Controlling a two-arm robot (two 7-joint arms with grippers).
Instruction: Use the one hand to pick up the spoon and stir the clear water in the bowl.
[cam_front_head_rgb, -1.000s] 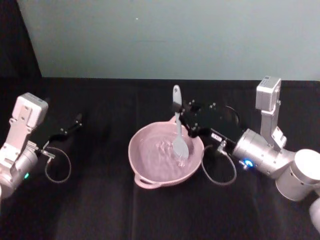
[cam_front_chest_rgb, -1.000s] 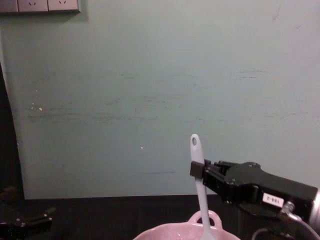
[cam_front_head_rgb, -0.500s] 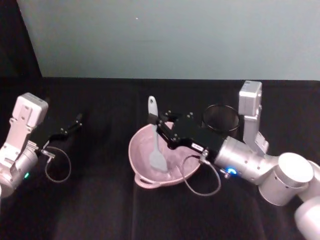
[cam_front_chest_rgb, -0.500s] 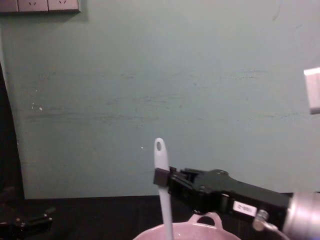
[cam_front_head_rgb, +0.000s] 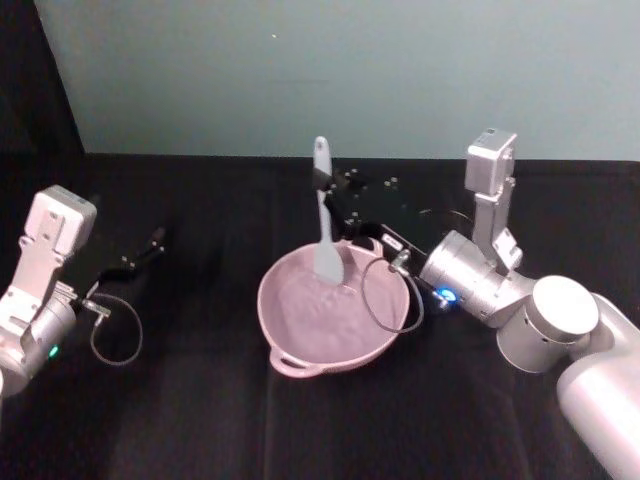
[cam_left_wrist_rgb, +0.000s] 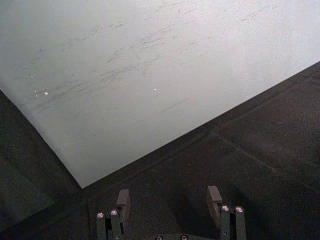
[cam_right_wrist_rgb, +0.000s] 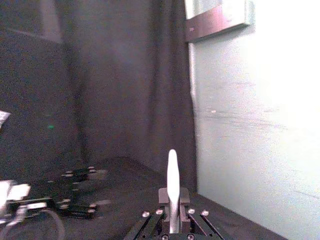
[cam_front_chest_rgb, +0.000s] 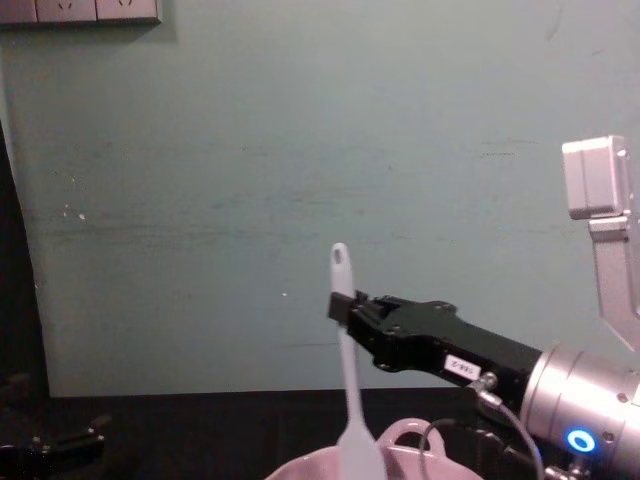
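Since half a second ago, the spoon (cam_front_head_rgb: 322, 228) has swung from the left side of the bowl (cam_front_head_rgb: 290, 340) to its far side. Its head now dips inside near the far rim, handle upright. My right gripper (cam_front_head_rgb: 322, 188) is clamped on the upper handle, just under the hole. My left gripper (cam_left_wrist_rgb: 168, 202) sits parked well left of the bowl over the desk (cam_front_head_rgb: 200, 410), fingers apart.
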